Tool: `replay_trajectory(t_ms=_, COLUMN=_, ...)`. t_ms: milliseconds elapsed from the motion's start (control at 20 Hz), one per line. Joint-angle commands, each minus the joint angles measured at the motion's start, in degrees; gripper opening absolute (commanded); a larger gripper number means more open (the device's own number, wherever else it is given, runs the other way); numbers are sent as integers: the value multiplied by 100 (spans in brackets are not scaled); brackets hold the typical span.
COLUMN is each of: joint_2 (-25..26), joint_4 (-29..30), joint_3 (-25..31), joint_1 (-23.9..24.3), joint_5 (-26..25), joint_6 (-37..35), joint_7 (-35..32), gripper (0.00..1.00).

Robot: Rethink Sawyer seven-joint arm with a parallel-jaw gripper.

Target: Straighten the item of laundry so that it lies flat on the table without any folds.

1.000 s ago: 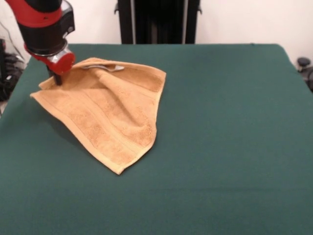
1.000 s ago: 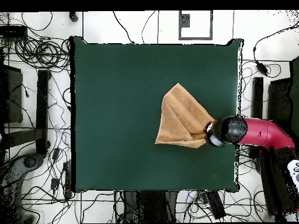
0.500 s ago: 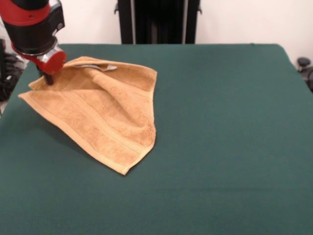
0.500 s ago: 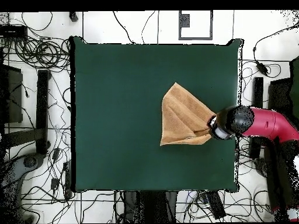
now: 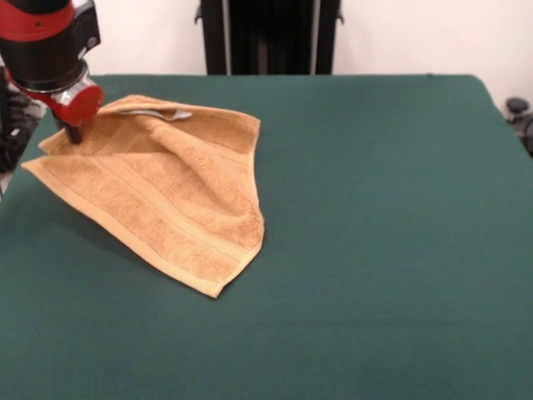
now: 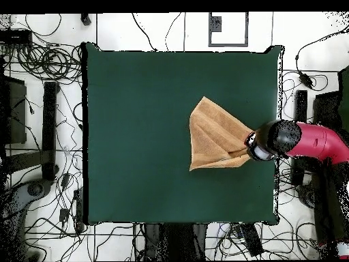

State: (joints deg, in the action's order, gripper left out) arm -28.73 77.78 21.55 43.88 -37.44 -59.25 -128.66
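The tan terry towel [image 5: 166,196] lies folded over itself at the left of the green table [image 5: 375,208], with a white tag [image 5: 162,113] showing at its far edge. My gripper [image 5: 72,133] is shut on the towel's far-left corner and holds that corner slightly raised. In the overhead view the towel [image 6: 211,136] sits near the table's [image 6: 136,136] right side, and the gripper [image 6: 251,147] pinches its right corner close to the table edge.
Black uprights stand behind the table's far edge [image 5: 266,37]. Cables and stands [image 6: 41,102] cover the floor around the table. The gripper is near the table's side edge [image 6: 278,136].
The gripper has pulled the towel corner farther toward the table's side edge. The towel has slid with it and spread a little wider.
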Motion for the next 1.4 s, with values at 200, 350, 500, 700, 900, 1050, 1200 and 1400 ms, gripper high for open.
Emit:
replay_trajectory(t_ms=200, joint_2=39, joint_4=-194, joint_3=610, joint_1=-360, joint_5=276, joint_6=-807, joint_7=1775, gripper=0)
replay_trajectory(t_ms=350, joint_2=70, joint_4=-330, joint_3=602, joint_1=-407, joint_5=307, joint_6=-987, joint_7=1788, gripper=0)
replay_trajectory(t_ms=500, joint_2=93, joint_4=-429, joint_3=600, joint_1=-444, joint_5=324, joint_6=-1108, joint_7=1785, gripper=0)
replay_trajectory(t_ms=700, joint_2=137, joint_4=-573, joint_3=624, joint_1=-474, joint_5=344, joint_6=-1270, joint_7=1848, gripper=0)
replay_trajectory(t_ms=900, joint_2=167, joint_4=-716, joint_3=648, joint_1=-483, joint_5=393, joint_6=-1465, joint_7=1931, gripper=0)
replay_trajectory(t_ms=1050, joint_2=162, joint_4=-811, joint_3=661, joint_1=-487, joint_5=437, joint_6=-1642, joint_7=1980, gripper=0)
replay_trajectory(t_ms=1200, joint_2=137, joint_4=-933, joint_3=640, joint_1=-530, joint_5=457, joint_6=-1878, joint_7=1942, gripper=0)
replay_trajectory(t_ms=1400, joint_2=158, joint_4=-1145, joint_3=643, joint_1=-585, joint_5=478, joint_6=-2210, joint_7=1940, gripper=0)
